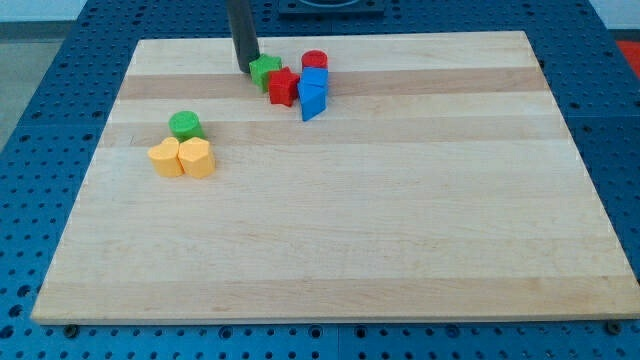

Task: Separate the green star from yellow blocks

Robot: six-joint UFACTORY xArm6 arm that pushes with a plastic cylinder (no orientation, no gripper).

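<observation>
My tip [245,69] rests near the view's top, touching the left side of an angular green block [266,71]. A second green block [186,125], which looks rounded, sits at the view's left. It touches two yellow blocks just below it, a left one [165,158] and a right one [198,157]. The angular green block is the star. My tip is far up and to the right of the yellow blocks.
A red star-like block [283,86] touches the angular green block. A red cylinder [315,61], a blue cube [315,80] and a blue wedge [313,102] cluster just right of it. The wooden board [400,220] lies on a blue perforated table.
</observation>
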